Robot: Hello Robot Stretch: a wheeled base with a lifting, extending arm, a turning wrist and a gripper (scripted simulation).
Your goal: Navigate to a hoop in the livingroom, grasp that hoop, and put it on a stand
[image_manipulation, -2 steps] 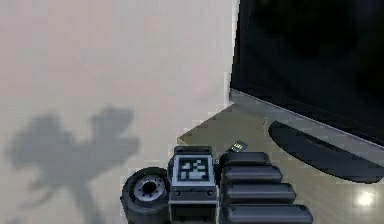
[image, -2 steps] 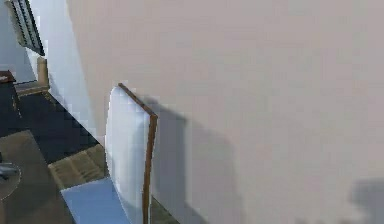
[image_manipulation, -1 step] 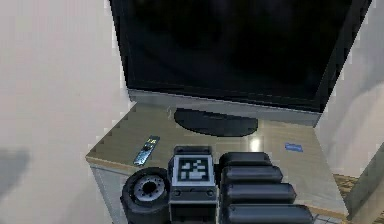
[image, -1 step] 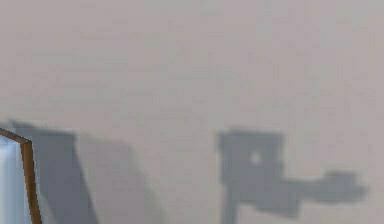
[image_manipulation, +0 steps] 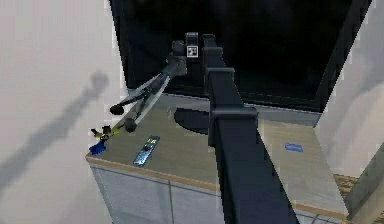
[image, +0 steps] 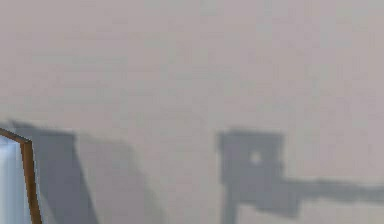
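Firstly, bearing: a small yellow-and-dark thing (image_manipulation: 98, 133) lay at the left front corner of the counter (image_manipulation: 180, 158), just beyond the tips of the claw (image_manipulation: 122, 114), toward the arm side view's lower left. It was too small to tell whether it was the hoop.
Claw axis: two thin fingers slanted down and leftward from the dark body, pointing roughly at that corner.
Claw state: the fingers stood apart. It could not be told whether they held anything, since things lay on the counter behind them.
Contact: over, beside or touching could not be determined.
Counter: flat tan top, pale panelled front, square edges.
Other items: a slim remote-shaped bar (image_manipulation: 146, 151) near the front edge; a small flat blue piece (image_manipulation: 293, 148) toward the right; a large dark screen (image_manipulation: 270, 50) on a rounded dark foot behind.
Judgement: the next move probably called for a short reach down-left, if that thing was the target.
Forward view: plain wall, with a white panel edged in brown (image: 15, 185) at lower left.
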